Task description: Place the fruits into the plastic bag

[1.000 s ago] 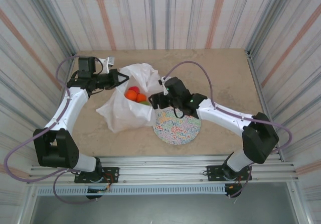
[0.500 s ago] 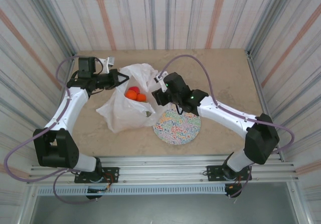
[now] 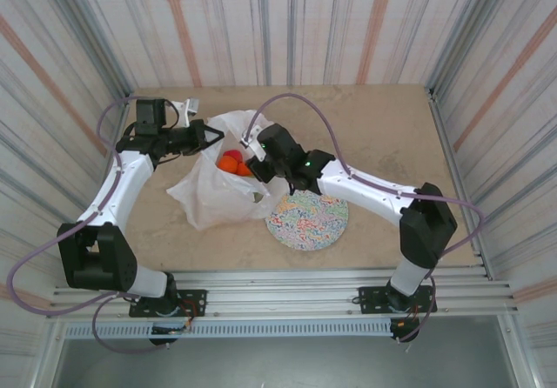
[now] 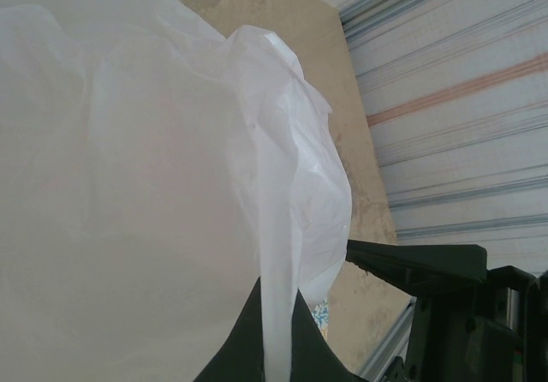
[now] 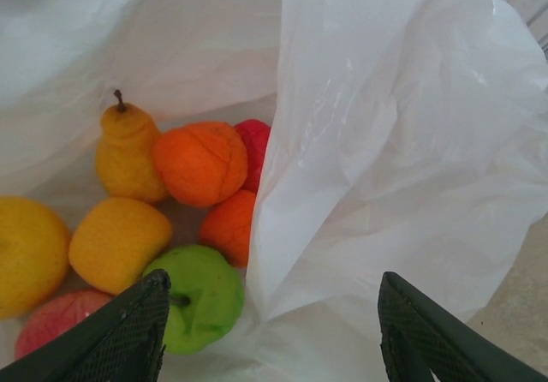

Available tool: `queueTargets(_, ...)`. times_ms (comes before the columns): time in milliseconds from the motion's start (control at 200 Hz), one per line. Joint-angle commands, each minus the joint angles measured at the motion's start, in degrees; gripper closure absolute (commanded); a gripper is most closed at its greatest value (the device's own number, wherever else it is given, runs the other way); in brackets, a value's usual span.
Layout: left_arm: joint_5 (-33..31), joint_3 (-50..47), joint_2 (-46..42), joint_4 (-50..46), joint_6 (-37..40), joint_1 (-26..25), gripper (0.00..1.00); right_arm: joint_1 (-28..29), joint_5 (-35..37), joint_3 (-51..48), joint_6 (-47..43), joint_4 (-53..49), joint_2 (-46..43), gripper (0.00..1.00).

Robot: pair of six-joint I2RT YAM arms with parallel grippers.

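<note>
White bag (image 5: 385, 142); fruits (image 5: 201, 164) orange, yellow, red, green — plate (image 3: 306, 221) multicoloured (speckled).

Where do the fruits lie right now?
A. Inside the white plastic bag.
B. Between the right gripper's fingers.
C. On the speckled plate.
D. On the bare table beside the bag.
A: the right wrist view looks down on the fruits piled together inside the plastic bag, and in the top view the visible part of the plate carries no fruit.

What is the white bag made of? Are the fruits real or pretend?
The bag looks like thin plastic film: white, half see-through, crinkled, faintly shiny. The fruits, such as the green apple, look like pretend foam or plastic, with dull, even colour. That's a guess.
</note>
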Motion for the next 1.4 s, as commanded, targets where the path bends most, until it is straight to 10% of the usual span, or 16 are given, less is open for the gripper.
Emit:
queueTargets(0,0.74,0.66,-0.43,-0.40,-0.09,-0.41,1.00,0.22,2.70,2.60,-2.07,-0.96,1.90,0.36)
queueTargets(306,0.72,0.69,-0.36,-0.38,-0.11,-0.48,1.00,-0.57,8.10,6.51,-2.13,-0.24,7.04,0.44)
queueTargets(646,0.62,0.65,-0.26,-0.41,-0.10,-0.47,1.00,-2.39,4.87,4.75,2.84,1.86,3.30,0.85)
queueTargets(782,0.71,0.69,-0.03,-0.42,-0.12,-0.50,1.00,-3.27,0.50,3.95,6.22,1.26,1.04,0.85)
queueTargets(1067,0.88,0.66,0.25,-0.35,-0.19,-0.35,1.00,-4.98,-9.76,-7.31,15.28,-0.82,-9.26,0.24)
queueTargets(1393,0.68,0.49,0.64,-0.32,-0.12,-0.25,1.00,-13.53,-16.28,-29.02,37.07,9.31,-15.25,0.21)
